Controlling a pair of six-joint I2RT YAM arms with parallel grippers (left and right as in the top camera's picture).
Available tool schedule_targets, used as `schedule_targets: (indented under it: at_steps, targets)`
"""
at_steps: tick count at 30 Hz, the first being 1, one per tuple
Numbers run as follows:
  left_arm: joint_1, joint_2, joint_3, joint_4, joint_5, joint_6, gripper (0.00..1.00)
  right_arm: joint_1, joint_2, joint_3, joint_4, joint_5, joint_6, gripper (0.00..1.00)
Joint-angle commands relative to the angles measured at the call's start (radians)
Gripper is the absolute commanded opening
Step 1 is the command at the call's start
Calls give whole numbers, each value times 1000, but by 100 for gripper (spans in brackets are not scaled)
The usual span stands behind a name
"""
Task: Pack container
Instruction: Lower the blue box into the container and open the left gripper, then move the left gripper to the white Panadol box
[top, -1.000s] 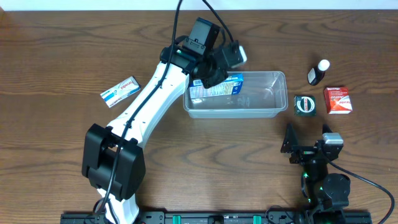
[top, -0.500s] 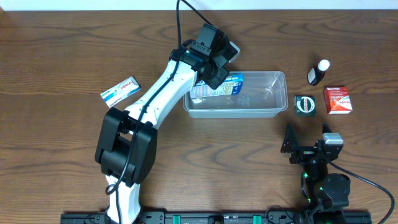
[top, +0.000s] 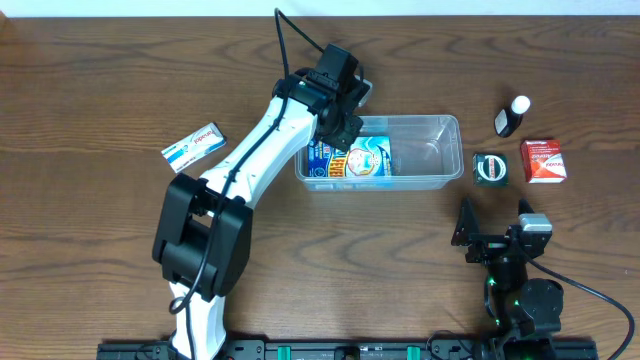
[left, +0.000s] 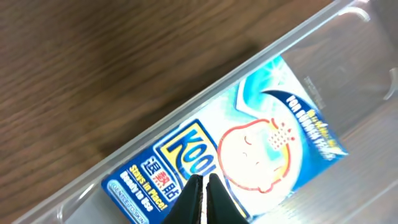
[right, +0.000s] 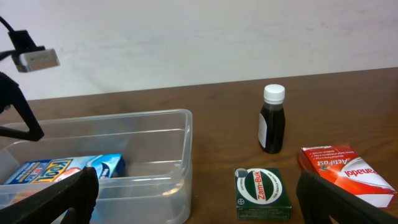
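The clear plastic container (top: 432, 150) stands at the table's middle right. A blue cooling-patch box (top: 360, 158) lies flat, face up, in its left part. My left gripper (top: 339, 130) hovers over the container's left end. In the left wrist view the jaws (left: 203, 196) are shut and empty, just above the blue box (left: 249, 149) inside the container's rim (left: 186, 106). My right gripper (top: 497, 222) is open and empty near the front edge, in front of the container (right: 155, 124); its fingers (right: 196, 190) sit wide apart.
A green Zam-Buk box (top: 490, 168) (right: 262, 193), a red box (top: 544, 160) (right: 339, 171) and a dark bottle with a white cap (top: 511, 116) (right: 272, 121) stand right of the container. A white and blue box (top: 193, 146) lies at the left.
The blue box has gone from standing tilted under my left gripper to lying flat in the container. The left arm has shifted a little to the left. The right arm has not moved.
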Motion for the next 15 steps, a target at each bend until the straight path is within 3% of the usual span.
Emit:
schedule_targets:
  at_steps: [1, 6, 11, 15]
  targets:
    - [-11, -88, 20, 15, -11, -94, 6, -8, -3, -2, -4, 2, -15, 99]
    - [-19, -164, 20, 47, 8, -234, 6, -8, -3, -2, -4, 2, -15, 99]
    - [-26, -219, 20, 47, 67, -269, 5, -8, -3, -2, -4, 2, -15, 99]
    - [-7, -237, 20, 19, -27, -397, 6, -8, -3, -2, -4, 2, -15, 99]
